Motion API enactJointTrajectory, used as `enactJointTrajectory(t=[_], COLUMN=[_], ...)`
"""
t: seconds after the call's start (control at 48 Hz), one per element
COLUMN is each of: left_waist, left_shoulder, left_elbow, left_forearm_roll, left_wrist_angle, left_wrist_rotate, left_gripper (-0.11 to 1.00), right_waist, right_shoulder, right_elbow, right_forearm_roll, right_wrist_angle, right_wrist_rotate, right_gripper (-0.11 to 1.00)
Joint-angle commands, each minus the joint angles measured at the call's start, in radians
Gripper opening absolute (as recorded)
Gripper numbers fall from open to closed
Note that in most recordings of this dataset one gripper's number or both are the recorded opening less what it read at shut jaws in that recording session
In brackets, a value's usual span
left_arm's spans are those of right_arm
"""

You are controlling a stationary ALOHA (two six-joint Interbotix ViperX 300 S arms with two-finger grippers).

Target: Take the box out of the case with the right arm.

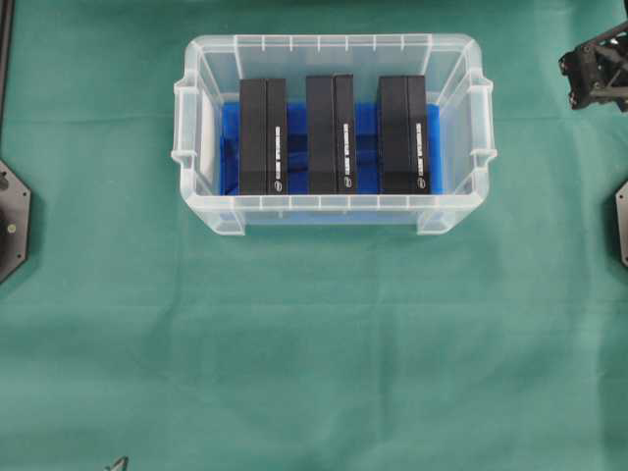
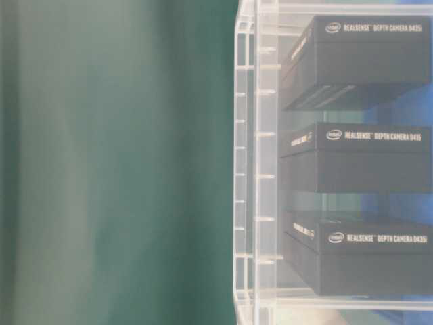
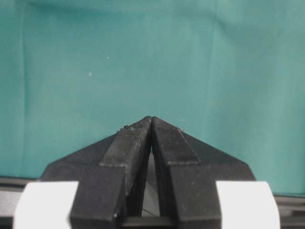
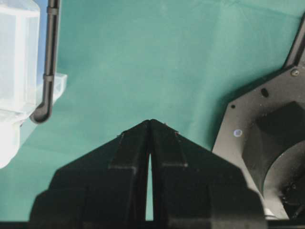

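Note:
The case [image 1: 334,41] is a clear plastic bin with a blue bottom, standing at the back middle of the green cloth. Three black boxes stand in it side by side: left [image 1: 263,135], middle [image 1: 330,133], right [image 1: 403,133]. The table-level view shows the same boxes [image 2: 358,159] through the case wall [image 2: 247,169]. The right arm [image 1: 597,67] sits at the far right, well away from the case. My right gripper [image 4: 150,121] is shut and empty over the cloth, a corner of the case [image 4: 14,62] to its left. My left gripper [image 3: 151,118] is shut on nothing over bare cloth.
Black arm base plates sit at the left edge [image 1: 10,221] and right edge [image 1: 620,221] of the table. In the right wrist view a black bar runs beside the case and an arm base [image 4: 267,143] lies to the right. Green cloth [image 1: 314,353] stretches in front of the case.

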Motion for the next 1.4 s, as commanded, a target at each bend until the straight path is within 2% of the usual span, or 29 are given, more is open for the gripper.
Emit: enactJointTrajectory(t=[0.0,0.396,0.459,0.521,0.73,0.772,0.813,1.126,1.376], left_waist=[-0.002,-0.002,-0.002,-0.002,-0.002,-0.002,-0.003,-0.002,0.002], left_shoulder=[0.008,0.008,0.008,0.008,0.008,0.008,0.008,0.008,0.008], left_elbow=[-0.023,-0.023,-0.023,-0.023,-0.023,-0.023,-0.023,-0.023,-0.023], left_forearm_roll=[0.002,0.002,0.002,0.002,0.002,0.002,0.002,0.003,0.006], left_wrist_angle=[-0.003,-0.005,-0.003,-0.005,-0.003,-0.002,0.003,0.089,0.091], left_wrist_rotate=[0.000,0.000,0.000,0.000,0.000,0.000,0.002,0.003,0.003], left_gripper=[0.02,0.02,0.02,0.02,0.02,0.02,0.02,0.02,0.02], right_waist=[-0.003,-0.003,-0.003,-0.003,-0.003,-0.003,-0.003,-0.003,-0.003], right_shoulder=[-0.003,-0.003,-0.003,-0.002,0.008,0.008,0.009,0.008,0.008], right_elbow=[-0.020,-0.017,-0.015,-0.012,-0.003,-0.003,-0.003,-0.003,-0.003], right_forearm_roll=[0.000,0.000,-0.002,-0.005,-0.032,-0.032,-0.032,-0.032,-0.029], right_wrist_angle=[-0.006,-0.008,-0.006,-0.008,-0.005,-0.003,-0.002,-0.002,-0.002], right_wrist_rotate=[0.003,0.012,0.021,0.041,0.083,0.084,0.084,0.084,0.084], right_gripper=[0.01,0.01,0.05,0.17,0.80,0.90,0.94,0.92,0.92])
